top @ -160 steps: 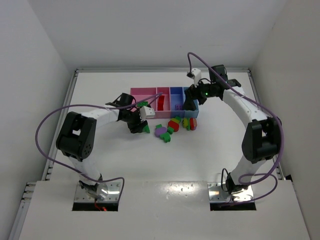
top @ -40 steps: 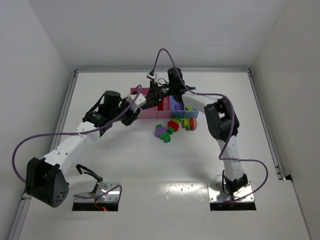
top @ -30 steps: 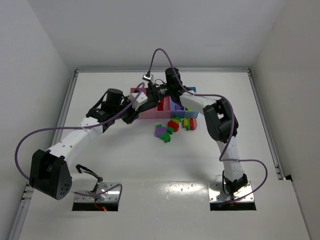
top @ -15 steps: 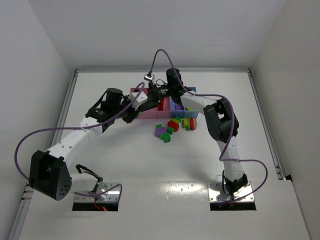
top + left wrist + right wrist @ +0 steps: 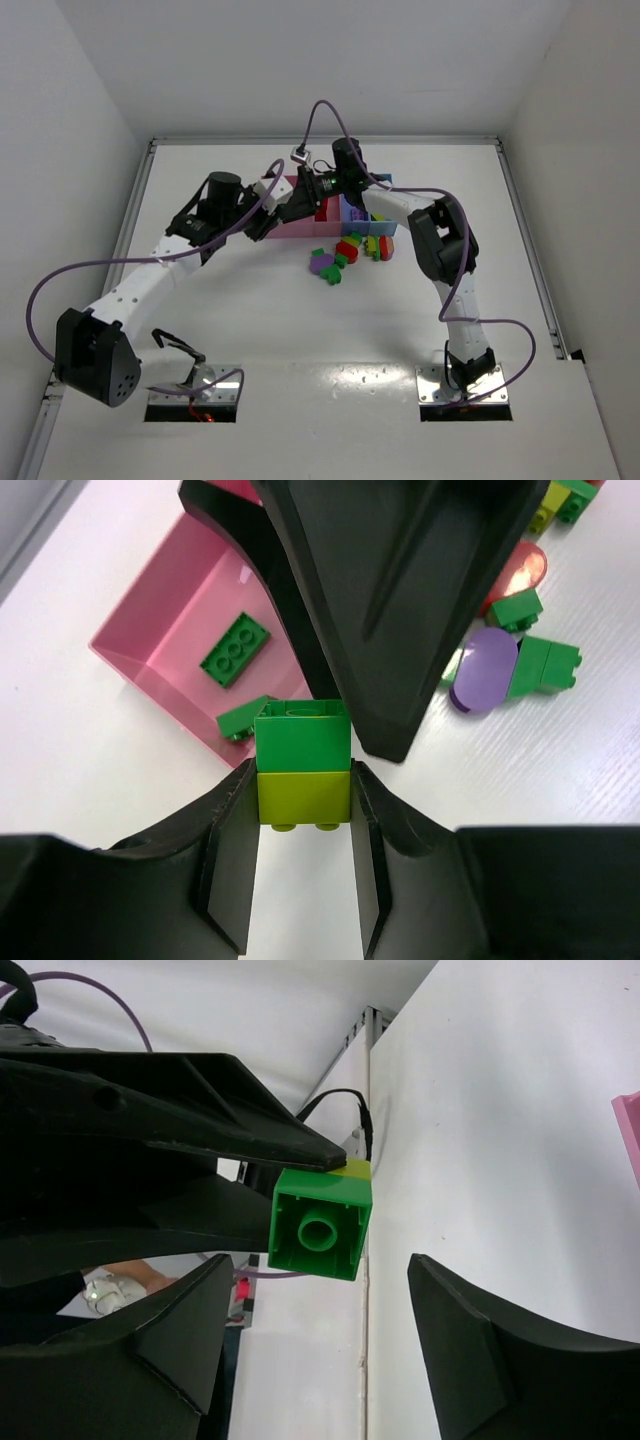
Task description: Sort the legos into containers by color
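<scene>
We log near the table's (image 5: 500, 260) far edge:
- left gripper (image 5: 303, 792), jaws pinching the yellow half of a green-yellow stack (image 5: 302, 742);
- right gripper (image 5: 320, 1265), jaws wide, straddling the stack without touching it.

The left tool (image 5: 300, 1182) reaches in from the upper left, its black fingers pinching a two-block stack (image 5: 322, 1200): a green block (image 5: 320, 1228), hollow socket toward the camera, with a yellow block (image 5: 352, 1168) behind. The right tool (image 5: 321, 1260) has its fingers spread either side, clear of the stack. Behind lies the white table (image 5: 500, 1110).
</scene>
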`<action>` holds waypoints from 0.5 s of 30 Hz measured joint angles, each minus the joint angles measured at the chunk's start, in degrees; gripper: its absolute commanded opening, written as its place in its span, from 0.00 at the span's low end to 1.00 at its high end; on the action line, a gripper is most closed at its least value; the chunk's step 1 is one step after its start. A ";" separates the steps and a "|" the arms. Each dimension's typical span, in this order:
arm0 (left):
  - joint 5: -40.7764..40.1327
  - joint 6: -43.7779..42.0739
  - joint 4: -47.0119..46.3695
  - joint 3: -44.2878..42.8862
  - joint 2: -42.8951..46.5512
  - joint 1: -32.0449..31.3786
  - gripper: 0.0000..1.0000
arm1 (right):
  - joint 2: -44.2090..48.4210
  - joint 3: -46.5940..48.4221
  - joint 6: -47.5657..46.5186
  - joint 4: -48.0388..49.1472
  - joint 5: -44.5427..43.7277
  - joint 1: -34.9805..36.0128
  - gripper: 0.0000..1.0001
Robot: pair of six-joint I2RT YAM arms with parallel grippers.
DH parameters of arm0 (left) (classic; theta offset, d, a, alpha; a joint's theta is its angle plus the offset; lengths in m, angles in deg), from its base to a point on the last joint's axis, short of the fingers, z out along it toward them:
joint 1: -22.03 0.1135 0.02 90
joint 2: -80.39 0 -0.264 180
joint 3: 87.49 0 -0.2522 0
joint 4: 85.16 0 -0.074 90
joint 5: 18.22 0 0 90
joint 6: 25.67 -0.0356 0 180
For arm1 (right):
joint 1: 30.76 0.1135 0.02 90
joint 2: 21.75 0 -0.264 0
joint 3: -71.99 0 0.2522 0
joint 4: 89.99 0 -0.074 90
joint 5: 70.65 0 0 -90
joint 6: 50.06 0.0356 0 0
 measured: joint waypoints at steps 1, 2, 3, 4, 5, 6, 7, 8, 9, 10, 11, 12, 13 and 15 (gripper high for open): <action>0.13 0.02 -0.22 -0.44 -0.31 0.02 0.18 | 0.00 0.00 -0.09 -0.04 0.00 0.00 0.69; 0.26 0.02 -0.35 -0.90 -0.76 0.02 0.18 | 0.00 0.00 -0.20 -0.07 -0.04 0.04 0.68; 0.44 0.02 -0.63 -1.29 -1.14 0.02 0.18 | 0.00 0.00 -0.26 -0.11 -0.13 0.13 0.68; 0.61 0.09 -0.96 -1.55 -1.49 0.00 0.18 | 0.00 0.00 -0.28 -0.11 -0.17 0.17 0.65; 0.81 0.17 -1.11 -1.73 -1.79 0.00 0.18 | 0.00 0.00 -0.37 -0.09 -0.17 0.22 0.63; 0.83 0.31 -1.07 -1.77 -2.01 0.00 0.18 | 0.00 0.00 -0.39 -0.11 -0.15 0.22 0.60; 0.87 0.46 -1.09 -1.77 -2.25 0.00 0.18 | 0.00 0.00 -0.46 -0.11 -0.15 0.22 0.56; 0.85 0.72 -1.07 -1.77 -2.47 0.00 0.18 | 0.00 0.00 -0.46 -0.13 -0.13 0.22 0.55; 0.85 0.90 -1.09 -1.77 -2.64 0.00 0.18 | 0.00 0.00 -0.48 -0.15 -0.15 0.22 0.55; 0.90 1.05 -1.09 -1.77 -2.80 0.02 0.18 | 0.00 0.00 -0.48 -0.15 -0.15 0.22 0.55; 0.94 1.16 -1.09 -1.77 -2.86 0.02 0.18 | 0.00 0.00 -0.50 -0.17 -0.15 0.22 0.55; 0.96 1.27 -1.09 -1.77 -2.86 0.02 0.18 | 0.00 0.00 -0.50 -0.17 -0.13 0.22 0.55; 0.98 1.31 -1.09 -1.79 -2.86 0.02 0.18 | 0.00 0.04 -0.50 -0.17 -0.13 0.22 0.54; 1.01 1.49 -1.14 -1.79 -2.86 0.02 0.18 | 0.00 0.11 -0.57 -0.17 -0.09 0.22 0.52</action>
